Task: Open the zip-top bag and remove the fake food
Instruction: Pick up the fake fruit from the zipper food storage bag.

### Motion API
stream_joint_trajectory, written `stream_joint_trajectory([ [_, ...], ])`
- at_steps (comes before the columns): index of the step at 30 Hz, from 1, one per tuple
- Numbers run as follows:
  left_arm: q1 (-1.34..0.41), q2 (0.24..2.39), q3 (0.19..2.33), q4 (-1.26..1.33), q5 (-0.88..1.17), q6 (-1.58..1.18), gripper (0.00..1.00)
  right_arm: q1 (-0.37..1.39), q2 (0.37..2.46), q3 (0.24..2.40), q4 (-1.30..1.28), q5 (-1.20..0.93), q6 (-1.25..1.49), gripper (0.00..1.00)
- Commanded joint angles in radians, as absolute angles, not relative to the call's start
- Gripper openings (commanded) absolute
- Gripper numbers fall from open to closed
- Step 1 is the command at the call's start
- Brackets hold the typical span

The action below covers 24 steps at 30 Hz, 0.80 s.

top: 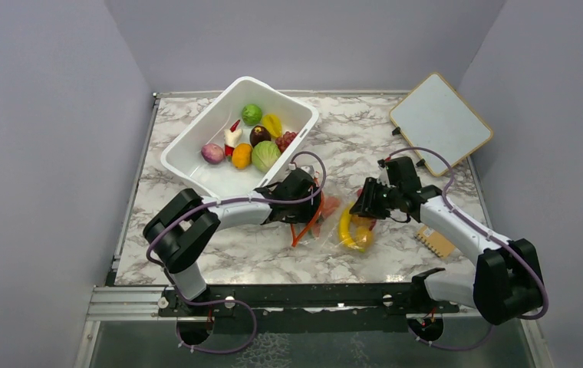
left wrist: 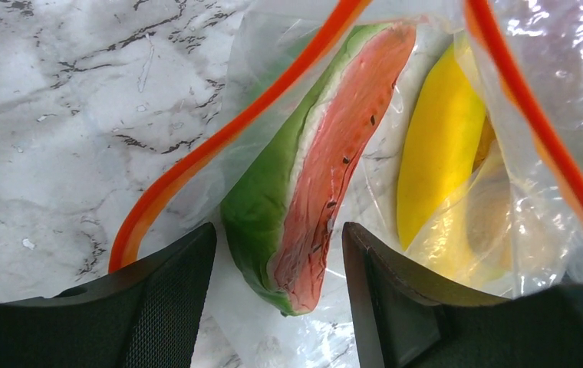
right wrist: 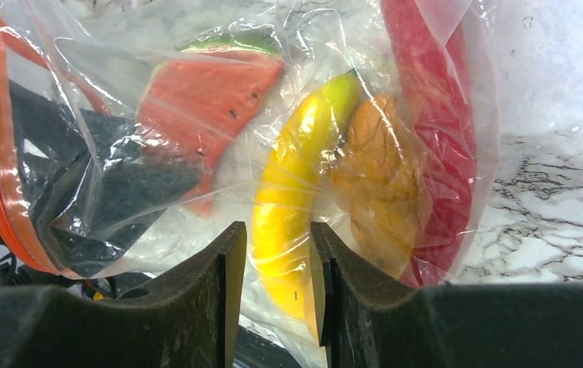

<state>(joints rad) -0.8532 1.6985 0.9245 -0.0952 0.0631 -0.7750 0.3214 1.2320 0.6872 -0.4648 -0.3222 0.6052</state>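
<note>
Marble desk (top: 396, 153), zip-top bag (top: 327, 230) lying front-center between the arms. Left end effector (left wrist: 279, 230) gapes around the watermelon slice (left wrist: 327, 153) inside; right end effector (right wrist: 277, 228) is part open over the banana (right wrist: 288, 192).

Left claw (left wrist: 277, 234) wide, right claw (right wrist: 273, 230) narrow.

Inside the zip-top bag (top: 327, 230), the watermelon slice (left wrist: 327, 169) lies mostly hidden overhead beneath the left gripper (top: 307, 205). The lower end of the banana (right wrist: 292, 199) vanishes behind a finger of the right gripper (right wrist: 275, 230). Neither grips anything yet.
</note>
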Motion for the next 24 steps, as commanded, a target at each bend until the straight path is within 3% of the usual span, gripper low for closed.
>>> stream_joint_trajectory([
  [1,-0.86,1.689,0.899,-0.027,0.057,-0.83,0.64,0.325,1.207,0.709,-0.472,-0.359,0.604,0.37],
  [5,-0.86,1.695,0.91,-0.051,0.028,-0.819,0.59,0.325,1.195,0.706,-0.473,-0.374,0.604,0.38],
  [9,-0.859,1.69,0.903,-0.066,0.007,-0.82,0.38,0.325,1.174,0.705,-0.464,-0.412,0.609,0.39],
  [13,-0.859,1.662,0.882,-0.065,-0.001,-0.826,0.25,0.325,1.142,0.696,-0.425,-0.468,0.632,0.4],
  [18,-0.86,1.615,0.844,-0.033,-0.004,-0.844,0.14,0.326,1.099,0.658,-0.3,-0.593,0.691,0.43],
  [24,-0.859,1.594,0.836,-0.02,-0.007,-0.847,0.1,0.347,1.075,0.647,-0.202,-0.633,0.773,0.46],
])
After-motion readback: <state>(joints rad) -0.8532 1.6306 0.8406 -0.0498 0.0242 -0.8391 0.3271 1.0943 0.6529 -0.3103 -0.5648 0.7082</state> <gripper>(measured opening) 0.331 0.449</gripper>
